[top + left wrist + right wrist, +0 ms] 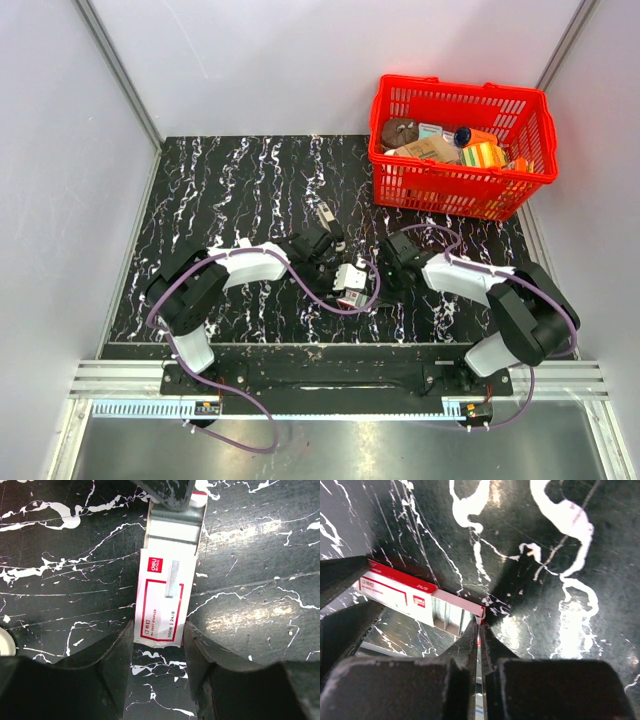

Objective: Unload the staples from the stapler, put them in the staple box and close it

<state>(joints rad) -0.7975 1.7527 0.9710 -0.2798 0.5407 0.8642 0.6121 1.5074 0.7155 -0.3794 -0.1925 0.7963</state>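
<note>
1. Apart from one pale end at the left edge of the left wrist view, we see the stapler [325, 216] from the top camera only. It lies on the black marbled table [230, 180] just beyond the left claw [158, 627], on the side away from the arm bases, and neither claw touches it.
2. It shows small and silvery-grey there. Its long axis seems to run slantwise across the table, but we cannot tell which end is its head.
3. The left claw is clamped on a white-and-red staple box [162, 600], with one finger pressed to each long side at the box's near end. The box lies flat and points straight away from this claw.
4. An inner tray [175, 525] stands slid out of the box's far end, with rows of staples showing in it.
5. The right claw [479, 622] has its fingers pressed together and nips the tray's end flap at their very tips. The box runs off to this claw's left.
6. The left claw and the box lie between the stapler and the bases. A purple cable [305, 288] curves just beside the box.
7. A red basket [440, 192] full of sundry goods stands well apart, beyond and to the right of the right claw.
</note>
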